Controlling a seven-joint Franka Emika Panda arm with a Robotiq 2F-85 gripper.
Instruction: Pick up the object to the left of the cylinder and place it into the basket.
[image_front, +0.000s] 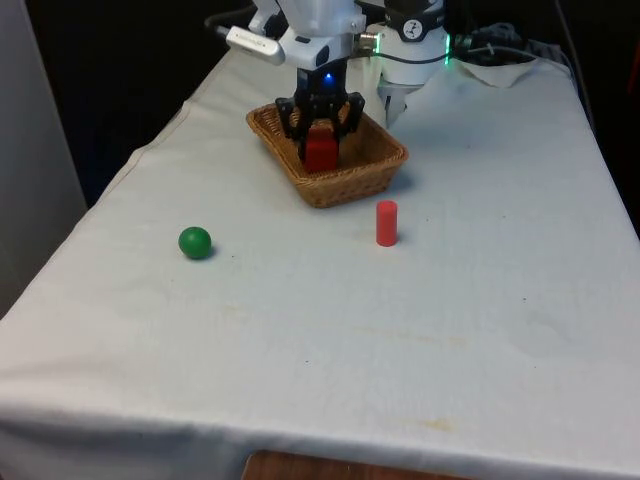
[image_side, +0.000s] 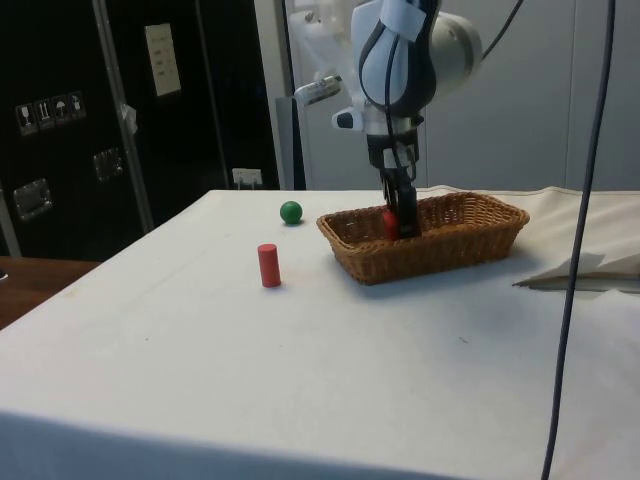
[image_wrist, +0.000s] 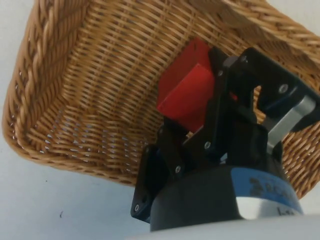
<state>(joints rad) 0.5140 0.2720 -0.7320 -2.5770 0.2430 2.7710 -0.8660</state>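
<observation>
Inside the basket, the gripper clamps the red block, long axis upright.

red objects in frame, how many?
2. A red block sits between the pincer fingers inside the basket. A red cylinder stands upright on the cloth just outside the basket. The pincer may hide more inside the basket.

white rounded arm, black screw-studded fingers, grey cables behind
</observation>
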